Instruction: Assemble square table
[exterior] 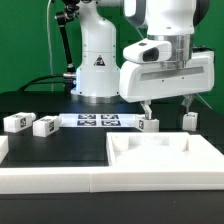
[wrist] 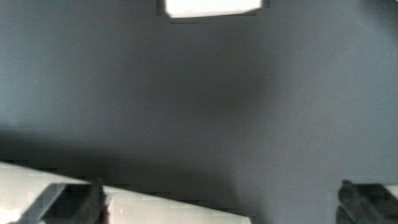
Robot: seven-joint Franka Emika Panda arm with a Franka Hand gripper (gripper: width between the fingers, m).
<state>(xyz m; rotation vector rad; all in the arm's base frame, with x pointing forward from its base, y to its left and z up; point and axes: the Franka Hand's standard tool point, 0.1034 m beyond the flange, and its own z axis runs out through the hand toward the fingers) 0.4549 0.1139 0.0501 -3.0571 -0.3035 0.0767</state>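
Observation:
The square table slab (exterior: 165, 157) lies flat at the front on the exterior view's right, recessed panels up. Four short white tagged legs lie behind it: two on the left (exterior: 17, 122) (exterior: 45, 125), one in the middle (exterior: 150, 124) and one on the right (exterior: 190, 120). My gripper (exterior: 168, 108) hangs above the black surface between those last two legs, just behind the slab, open and empty. In the wrist view the gripper (wrist: 217, 205) shows dark fingertips (wrist: 68, 205) wide apart. A white edge (wrist: 36, 182), likely the slab, lies by one fingertip, and a white piece (wrist: 214, 8) lies beyond.
The marker board (exterior: 95, 121) lies flat between the legs, in front of the robot base (exterior: 97, 70). A long white rail (exterior: 50, 178) borders the front of the black surface. Green backdrop and cables stand behind.

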